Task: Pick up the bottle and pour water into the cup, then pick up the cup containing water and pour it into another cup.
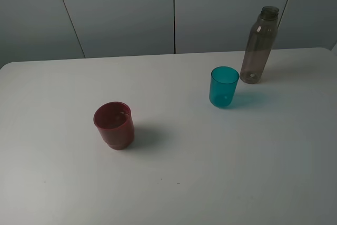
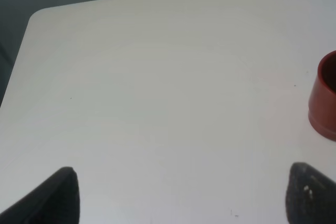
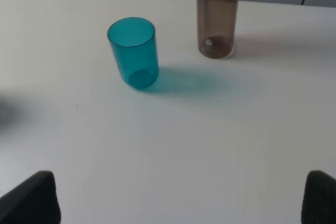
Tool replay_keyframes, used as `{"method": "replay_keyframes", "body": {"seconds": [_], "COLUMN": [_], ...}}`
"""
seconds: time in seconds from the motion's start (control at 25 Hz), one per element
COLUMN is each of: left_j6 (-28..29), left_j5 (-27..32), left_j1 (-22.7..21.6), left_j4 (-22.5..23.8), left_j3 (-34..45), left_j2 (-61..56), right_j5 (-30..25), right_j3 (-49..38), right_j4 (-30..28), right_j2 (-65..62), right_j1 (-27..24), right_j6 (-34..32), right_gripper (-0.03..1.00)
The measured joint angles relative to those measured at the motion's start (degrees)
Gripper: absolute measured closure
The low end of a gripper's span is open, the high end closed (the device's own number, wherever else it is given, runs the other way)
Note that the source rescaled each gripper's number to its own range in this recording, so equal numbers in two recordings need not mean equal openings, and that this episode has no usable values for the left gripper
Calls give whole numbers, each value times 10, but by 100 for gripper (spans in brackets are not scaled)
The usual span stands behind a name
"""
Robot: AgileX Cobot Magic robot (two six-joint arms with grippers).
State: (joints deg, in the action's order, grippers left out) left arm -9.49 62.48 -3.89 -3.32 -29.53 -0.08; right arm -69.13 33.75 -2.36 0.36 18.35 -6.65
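The smoky grey-brown bottle (image 1: pixel 257 45) stands upright at the back right of the white table (image 1: pixel 168 183). The teal cup (image 1: pixel 224 86) stands upright just left of and in front of it. The dark red cup (image 1: pixel 114 125) stands upright at the left middle. No gripper shows in the exterior view. My left gripper (image 2: pixel 178 195) is open and empty over bare table, with the red cup (image 2: pixel 325 95) at its view's edge. My right gripper (image 3: pixel 181 198) is open and empty, short of the teal cup (image 3: pixel 134 52) and the bottle (image 3: pixel 217 14).
Grey wall panels (image 1: pixel 174 9) stand behind the table's far edge. The table's rounded far left corner (image 2: pixel 39 17) shows in the left wrist view.
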Motion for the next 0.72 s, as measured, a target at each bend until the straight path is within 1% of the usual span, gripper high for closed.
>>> {"method": "replay_keyframes", "body": {"seconds": [0.12,0.28,0.48,0.72], "left_j6": [0,1,1,1], "left_j5": [0,0,0,0], "left_j1": [0,0,0,0], "left_j4": [0,0,0,0], "left_j3": [0,0,0,0], "left_j2": [0,0,0,0], "right_j5": [-6,-3,52,61], "right_j3": [-15,-24,-42,-44], "right_j4": [24,30,30,4], "right_j2": [-2,-2,-2,-2], "right_j1": [0,0,0,0], "right_j6": [2,2,2,-5], "right_gripper": [-3,-3,-3,-3]}}
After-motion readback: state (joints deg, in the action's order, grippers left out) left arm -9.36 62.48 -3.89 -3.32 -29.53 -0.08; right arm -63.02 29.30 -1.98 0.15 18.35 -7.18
